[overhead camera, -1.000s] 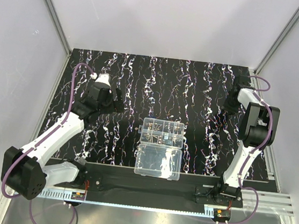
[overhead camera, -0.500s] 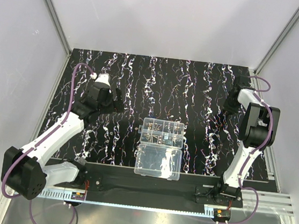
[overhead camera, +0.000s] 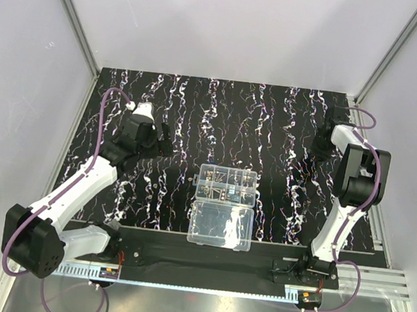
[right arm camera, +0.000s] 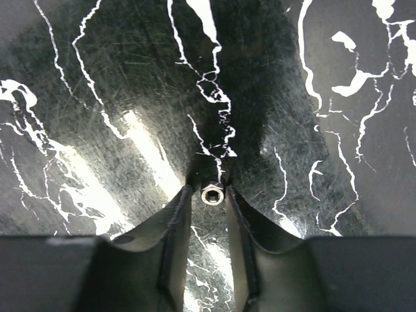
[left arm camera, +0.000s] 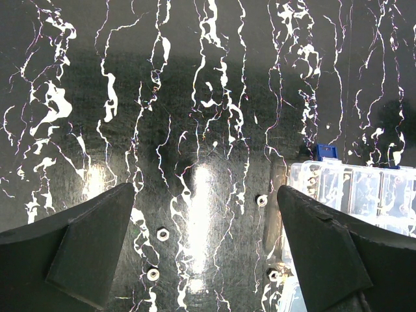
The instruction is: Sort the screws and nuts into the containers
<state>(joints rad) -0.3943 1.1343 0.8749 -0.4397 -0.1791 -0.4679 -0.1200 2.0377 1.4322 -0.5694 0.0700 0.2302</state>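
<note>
Between the tips of the right claw (right arm camera: pixel 211 195) lies a small silvery hex metal nut (right arm camera: pixel 212 194), flat on the black mat w/ white-purple streaks (right arm camera: pixel 97 97), hole facing up. The claw is only narrowly parted, not clenched. A sliver of mat shows betw. the nut and one finger (right arm camera: pixel 174 224); on the other side the gap is too thin to judge, poss. touching. The nut is not lifted.

In the top view this claw (overhead camera: pixel 319 146) sits low at the far right of the mat (overhead camera: pixel 222 105). It is well apart from the clear plastic organizer box (overhead camera: pixel 256 178) at mat centre. The nut itself is too small to make out there.

The box's divided half, w/ small rectangular cells (overhead camera: pixel 217 176) holding tiny grey bits, lies on the far side. Its plain clear lid half (overhead camera: pixel 221 227) is folded open toward the arm bases, joined to it along the hinge.

Left of the box, the left claw (overhead camera: pixel 166 140) hangs over the mat fully released, fingers wide apart, holding nothing. Its wrist view shows approx. four loose nuts (left arm camera: pixel 162 234) on the mat betw. the spread fingers (left arm camera: pixel 84 253). Two are nearer one finger, two just beside the box wall (left arm camera: pixel 351 188). A small blue latch (left arm camera: pixel 327 151) sits on the box's edge.
</note>
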